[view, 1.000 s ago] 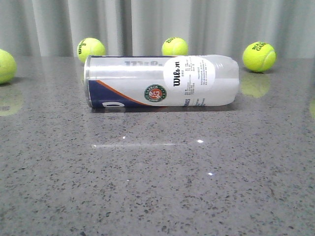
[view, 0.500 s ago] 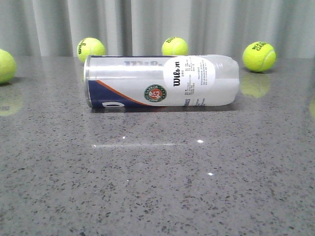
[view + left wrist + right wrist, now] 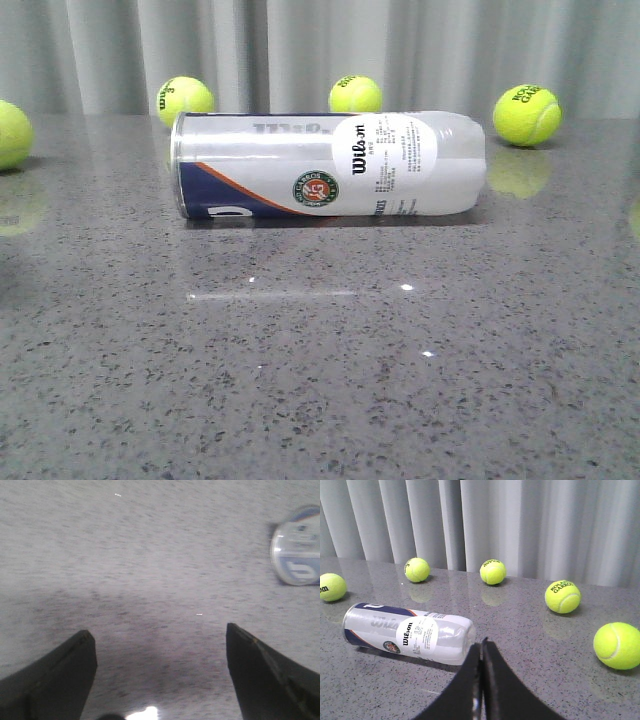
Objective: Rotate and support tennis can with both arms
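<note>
Grey pleated curtain behind, polished speckled grey desk (image 3: 320,390) in front, glossy enough to mirror things. Tennis can (image 3: 328,166) lying on its side mid-desk, metal-rimmed end toward the left, rounded plastic end toward the right, label facing forward; touching nothing but the desk. Tennis balls (image 3: 184,98) scattered along the back edge, well apart from the can. Left pincer (image 3: 159,645) spread wide, empty, looking down at bare desk with the can's rimmed end off to one side. Right pincer (image 3: 481,680) clenched shut on nothing, well away from the can. Probably light, no balls visible through the translucent wall, though hard to be sure. Thin plastic likely flexes under a hard squeeze; smooth wall plus slick desk means easy rolling and slipping. Best bet: grip across the body near the stiffer metal rim with one arm, brace the rounded end with the other. Moderate force only. Task just started, can still untouched.
</note>
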`<action>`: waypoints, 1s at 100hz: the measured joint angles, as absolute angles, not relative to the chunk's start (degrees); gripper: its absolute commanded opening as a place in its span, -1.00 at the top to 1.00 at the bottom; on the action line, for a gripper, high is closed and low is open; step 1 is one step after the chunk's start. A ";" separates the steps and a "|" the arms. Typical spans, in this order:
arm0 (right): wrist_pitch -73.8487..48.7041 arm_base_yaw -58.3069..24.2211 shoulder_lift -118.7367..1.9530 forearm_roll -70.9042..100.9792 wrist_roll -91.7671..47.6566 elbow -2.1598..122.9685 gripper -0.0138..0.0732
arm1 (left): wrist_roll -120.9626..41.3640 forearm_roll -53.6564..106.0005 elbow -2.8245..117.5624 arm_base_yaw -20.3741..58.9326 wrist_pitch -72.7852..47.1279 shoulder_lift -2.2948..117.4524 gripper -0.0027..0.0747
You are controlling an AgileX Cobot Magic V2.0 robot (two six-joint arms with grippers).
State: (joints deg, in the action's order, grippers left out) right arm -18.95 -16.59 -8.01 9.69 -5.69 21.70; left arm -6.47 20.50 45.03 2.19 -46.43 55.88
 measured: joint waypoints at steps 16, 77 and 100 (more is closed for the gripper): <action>-18.95 -16.59 -8.01 9.69 -5.69 21.70 0.81 | -14.92 34.35 48.09 2.19 -48.53 61.88 -0.39; -18.95 -16.59 -8.01 9.69 -5.59 21.70 0.81 | -30.97 59.30 59.44 8.11 -54.66 86.22 -0.39; -18.95 -16.59 -8.01 9.69 -5.59 21.70 0.81 | -31.19 61.50 63.85 12.85 -53.11 93.77 -0.39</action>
State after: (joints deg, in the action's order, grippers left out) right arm -18.95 -16.59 -8.01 9.69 -5.59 21.70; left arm -31.19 61.50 63.85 12.85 -53.11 93.77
